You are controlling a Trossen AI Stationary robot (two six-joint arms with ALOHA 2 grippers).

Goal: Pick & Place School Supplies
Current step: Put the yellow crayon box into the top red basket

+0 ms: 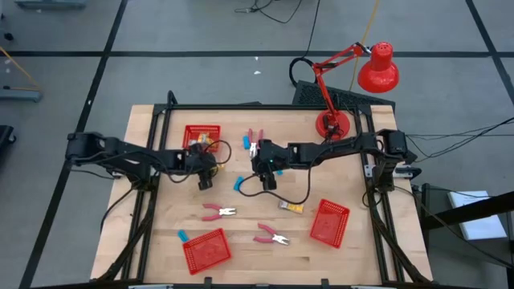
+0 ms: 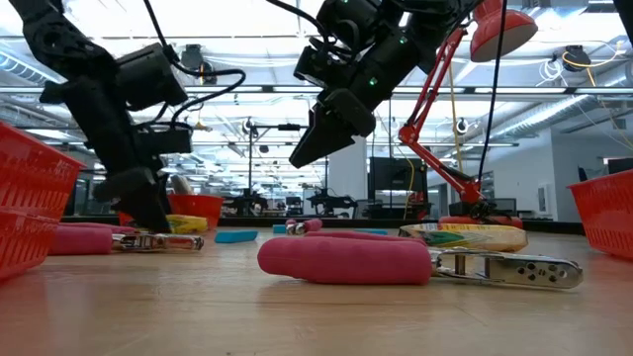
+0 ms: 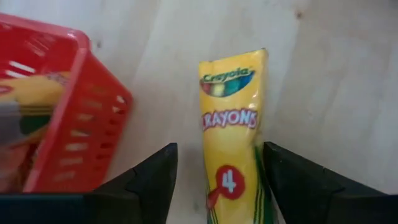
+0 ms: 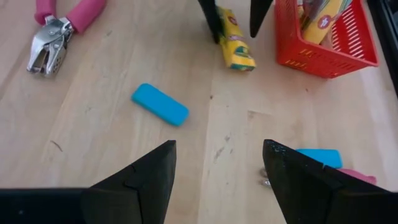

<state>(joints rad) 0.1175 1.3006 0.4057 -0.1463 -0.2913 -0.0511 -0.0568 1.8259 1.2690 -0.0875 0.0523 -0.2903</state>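
Claw work first: our left claw (image 3: 214, 180) is low over the desk (image 1: 257, 249), just left of the middle of the high view. Its two fingers are spread apart, one on each side of a yellow crayon pack (image 3: 231, 134). They are not squeezing it yet, so the pack lies flat on the wood, just beside the red basket (image 1: 201, 135) at the upper left.

Our right claw (image 4: 214, 177) hangs above the middle of the desk. Its fingers are spread too, and it holds nothing. Below it, in its own wrist view, we see a blue eraser (image 4: 160, 104) on the wood, with a second blue eraser (image 4: 318, 157) partly behind one finger.

We think the job has only just begun. The upper-left basket already has something yellow in it, which looks like more crayons. Of the other two baskets, the one at the lower left (image 1: 207, 247) and the one at the lower right (image 1: 329, 222) look like they hold nothing, as far as we can tell.

Lots of things are still loose. A pink-handled tool (image 1: 218, 211) lies left of the middle, another pink tool (image 1: 271, 235) lies lower down, and pink pieces (image 1: 255, 136) sit near the top. A small blue piece (image 1: 182, 236) waits at the lower left, and a little yellow pack (image 1: 291, 207) lies right of the middle.

So we guess nearly all of the picking and placing is left to do.
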